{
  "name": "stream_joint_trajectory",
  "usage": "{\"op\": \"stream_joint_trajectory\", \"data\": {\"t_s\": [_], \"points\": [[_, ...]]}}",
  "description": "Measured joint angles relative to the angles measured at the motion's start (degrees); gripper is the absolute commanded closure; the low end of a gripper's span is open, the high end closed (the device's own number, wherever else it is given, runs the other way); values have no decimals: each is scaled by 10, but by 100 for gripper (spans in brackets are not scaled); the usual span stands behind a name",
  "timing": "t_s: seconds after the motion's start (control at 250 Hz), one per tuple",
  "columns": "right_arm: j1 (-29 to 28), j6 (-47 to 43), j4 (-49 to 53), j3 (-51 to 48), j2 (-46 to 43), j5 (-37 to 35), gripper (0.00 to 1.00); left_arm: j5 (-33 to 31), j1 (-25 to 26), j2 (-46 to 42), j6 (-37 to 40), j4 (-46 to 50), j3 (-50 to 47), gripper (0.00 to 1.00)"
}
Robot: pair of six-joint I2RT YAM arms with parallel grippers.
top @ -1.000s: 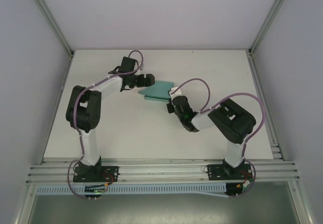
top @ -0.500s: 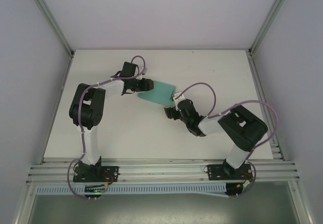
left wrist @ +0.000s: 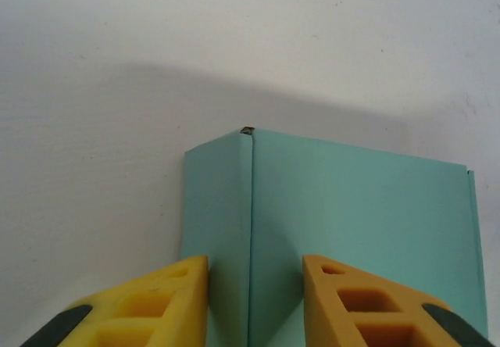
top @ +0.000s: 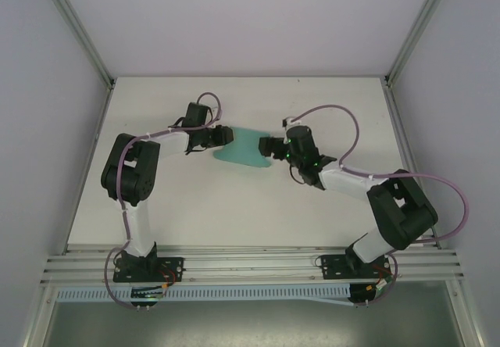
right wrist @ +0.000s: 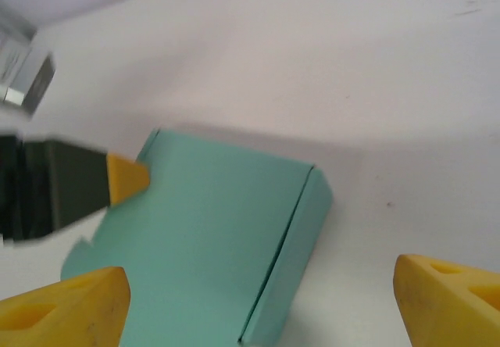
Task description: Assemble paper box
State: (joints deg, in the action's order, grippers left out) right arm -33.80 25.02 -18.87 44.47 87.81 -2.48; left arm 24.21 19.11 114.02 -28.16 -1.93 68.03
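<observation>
On the white table (top: 234,206) the right gripper (right wrist: 259,277) stands with its yellow fingers wide apart, holding nothing, just beside the small flat teal-green paper box (top: 244,152); the left gripper (left wrist: 255,273) straddles the box's far corner (whether it actually pinches, I cannot tell)
</observation>
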Motion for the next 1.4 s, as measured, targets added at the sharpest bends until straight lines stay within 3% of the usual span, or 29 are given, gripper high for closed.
{"op": "stream_joint_trajectory", "data": {"t_s": [0.256, 0.488, 0.66, 0.943, 1.163, 1.331, 1.399], "points": [[38, 102, 56, 45, 68, 77, 13, 29, -3, -8, -61, -29, -27, 92], [54, 129, 99, 92, 125, 137, 13, 84, -28, -18, -100, -81, -74, 93], [71, 150, 100, 124, 174, 204, 15, 125, -42, -22, -112, -122, -104, 100], [87, 176, 85, 146, 211, 305, 17, 154, -54, -28, -121, -151, -131, 100], [87, 220, -7, 149, 253, 381, 30, 158, -54, -34, -120, -157, -140, 100], [95, 256, -75, 148, 263, 407, 57, 160, -66, -35, -112, -162, -142, 96], [97, 262, -85, 148, 263, 412, 63, 160, -68, -38, -105, -163, -142, 90]]}}
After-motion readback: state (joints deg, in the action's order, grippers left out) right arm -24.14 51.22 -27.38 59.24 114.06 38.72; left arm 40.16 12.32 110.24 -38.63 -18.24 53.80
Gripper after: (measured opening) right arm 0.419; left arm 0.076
